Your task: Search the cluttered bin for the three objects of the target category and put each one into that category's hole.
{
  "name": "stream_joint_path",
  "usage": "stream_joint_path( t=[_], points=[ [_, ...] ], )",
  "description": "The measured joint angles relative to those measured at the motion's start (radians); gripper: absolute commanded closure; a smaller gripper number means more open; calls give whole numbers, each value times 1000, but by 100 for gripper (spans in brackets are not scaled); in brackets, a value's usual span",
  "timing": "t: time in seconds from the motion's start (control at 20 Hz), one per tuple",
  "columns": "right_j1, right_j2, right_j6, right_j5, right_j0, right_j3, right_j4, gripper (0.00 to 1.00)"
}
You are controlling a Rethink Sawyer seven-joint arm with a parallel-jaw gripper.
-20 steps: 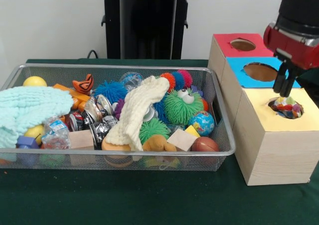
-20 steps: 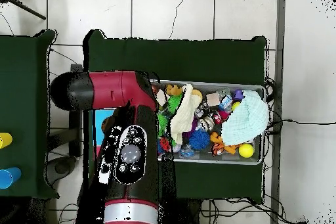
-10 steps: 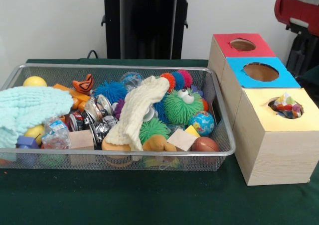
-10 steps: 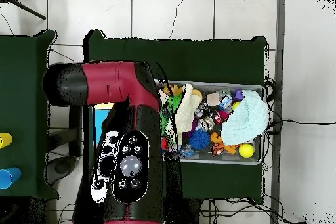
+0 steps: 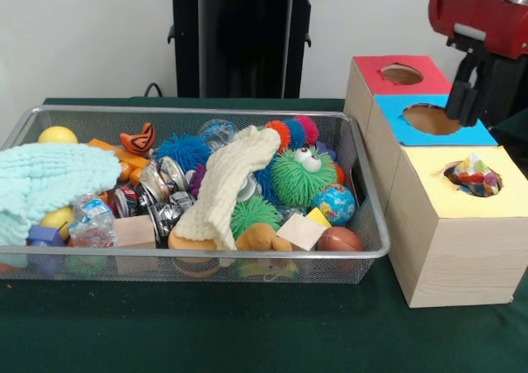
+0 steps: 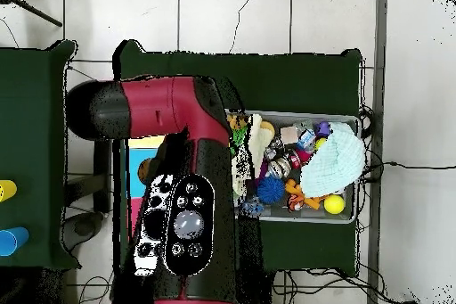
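Note:
The silver wire-mesh bin [image 5: 198,110] is full of toys and cloths; it also shows in the overhead view [image 6: 356,124]. A patchwork ball [image 5: 475,176] of red, blue, yellow and white patches sits in the round hole of the yellow-topped wood-grain box [image 5: 458,241]. My gripper [image 5: 459,113] hangs from the red arm above the blue-topped box, behind the yellow hole. It is open and holds nothing. No other patchwork ball shows in the bin. In the overhead view the arm [image 6: 183,193] hides the gripper and most of the boxes.
A blue-topped box [image 5: 392,109] and a red-topped box [image 5: 371,69] stand behind the yellow one. In the bin lie a mint knitted cloth [image 5: 49,179], a cream cloth [image 5: 227,183], a green spiky ball with eyes [image 5: 301,175] and a globe ball [image 5: 334,204].
The gripper rose from over the yellow box's hole, drew back to the upper right, then came left over the blue box. The patchwork ball stayed in the hole.

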Motion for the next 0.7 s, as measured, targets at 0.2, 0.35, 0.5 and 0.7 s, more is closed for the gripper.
stream_joint_path(
  t=[0.2, 0.35, 0.5, 0.7],
  points=[
    [2, 0, 0, 0, -11, 0, -23, 100],
    [2, 0, 0, 0, -18, 0, -41, 100],
    [1, 0, 0, -3, -25, 0, -55, 100],
    [1, 0, 0, -20, -30, 0, -70, 100]
  ],
)
